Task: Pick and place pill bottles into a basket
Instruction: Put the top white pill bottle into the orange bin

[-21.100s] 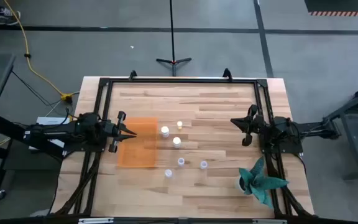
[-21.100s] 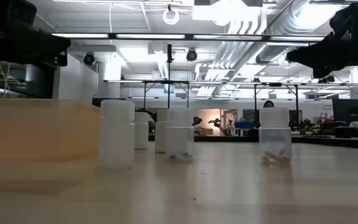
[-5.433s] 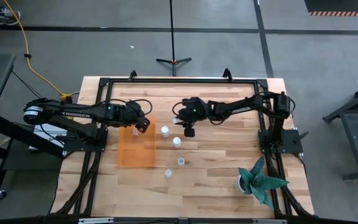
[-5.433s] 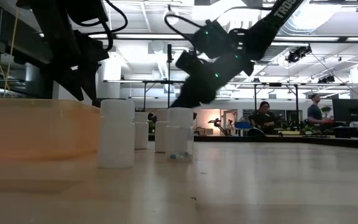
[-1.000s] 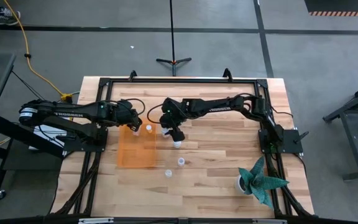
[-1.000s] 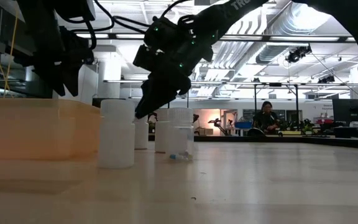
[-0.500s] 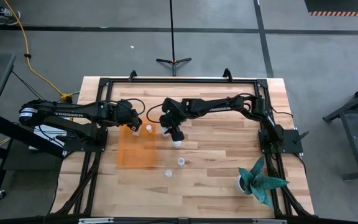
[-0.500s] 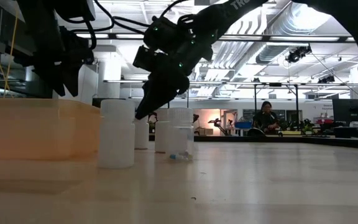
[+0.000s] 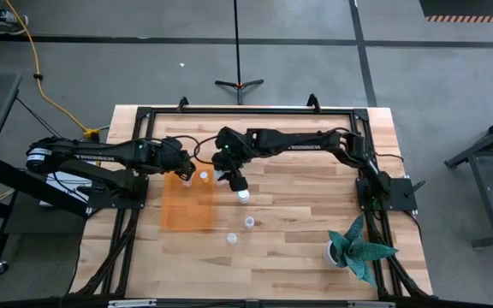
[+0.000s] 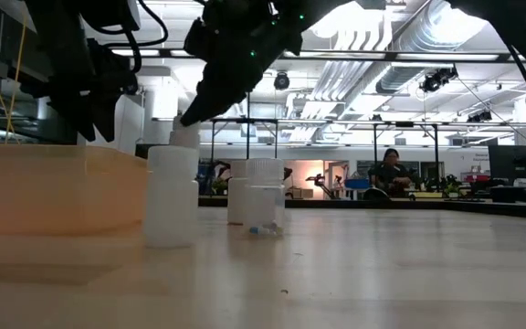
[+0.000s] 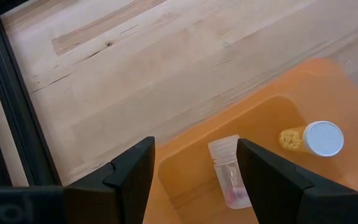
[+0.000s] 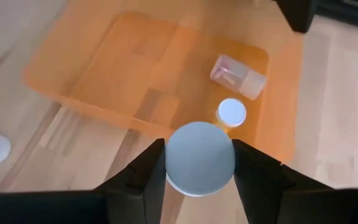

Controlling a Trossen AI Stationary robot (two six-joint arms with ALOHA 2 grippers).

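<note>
My right gripper (image 9: 232, 177) is shut on a white pill bottle (image 12: 199, 158) and holds it in the air just right of the orange basket (image 9: 187, 214). In the low view this bottle (image 10: 185, 135) shows above the standing ones. My left gripper (image 11: 194, 177) hangs open over the basket's far end. Below it, one bottle (image 11: 230, 175) lies on its side in the basket and another (image 11: 319, 138) stands upright there. Three more bottles (image 9: 244, 195) (image 9: 249, 222) (image 9: 231, 239) stand on the table right of the basket. My right gripper pinches the bottle between its two fingers (image 12: 148, 171), which sit on opposite sides of the white cap (image 12: 174, 163). The fingers come from above, pointing down. The bottle hangs upright, cap up, lifted clear of the table.
A teal plant-like object (image 9: 358, 248) stands at the table's near right corner. A black frame (image 9: 246, 111) runs around the table's edges. Bare wood lies between the bottles and the right arm's base. People show in the room beyond the table (image 10: 391, 174).
My right gripper has risen from the table with the pill bottle and drifted slightly toward the basket. The bottle, which stood on the table a second ago, now hangs clear above the other bottles. My left gripper has kept still.
</note>
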